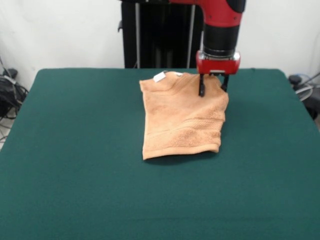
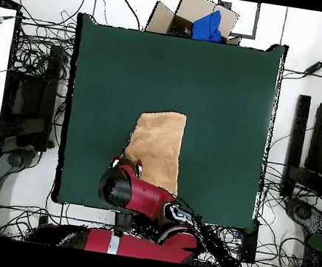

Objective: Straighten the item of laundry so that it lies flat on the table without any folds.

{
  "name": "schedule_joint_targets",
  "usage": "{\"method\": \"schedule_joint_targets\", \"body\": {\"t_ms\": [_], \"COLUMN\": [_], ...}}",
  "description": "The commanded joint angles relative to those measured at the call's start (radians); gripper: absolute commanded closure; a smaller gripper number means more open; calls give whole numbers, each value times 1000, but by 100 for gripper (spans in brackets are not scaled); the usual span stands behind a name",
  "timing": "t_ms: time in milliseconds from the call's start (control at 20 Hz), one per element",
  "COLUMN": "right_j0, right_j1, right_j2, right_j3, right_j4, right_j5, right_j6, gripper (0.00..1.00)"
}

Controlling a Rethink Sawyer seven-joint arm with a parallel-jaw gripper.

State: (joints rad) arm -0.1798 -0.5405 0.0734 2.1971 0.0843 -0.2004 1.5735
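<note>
**Jaws set down at the folded towel's far corner**

The light orange-tan terry cloth hand towel lies folded over on itself, a little above the middle of the front view, on the big rectangular desk with its dark green felt-like top. A woven border band runs across its lower part and a small white tag sticks out at its upper left corner. The red and black gripper hangs straight down over the towel's upper right corner, jaws apart, tips at or just above the cloth; contact cannot be confirmed. That corner is probably chosen because a loose layer there could be pinched and drawn outward to open the fold.

The desk around the towel gives room to spread it. In the overhead view a cardboard box holding something blue sits beyond the upper edge, off the desk.
</note>
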Motion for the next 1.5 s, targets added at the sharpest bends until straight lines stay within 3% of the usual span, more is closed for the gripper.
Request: {"method": "schedule_joint_targets", "body": {"t_ms": [50, 1500], "right_j0": [11, -9], "right_j1": [45, -3], "right_j2": [-14, -3], "right_j3": [-61, -29], "right_j4": [20, 9], "right_j5": [-41, -4], "right_j6": [212, 208], "gripper": [0, 0]}}
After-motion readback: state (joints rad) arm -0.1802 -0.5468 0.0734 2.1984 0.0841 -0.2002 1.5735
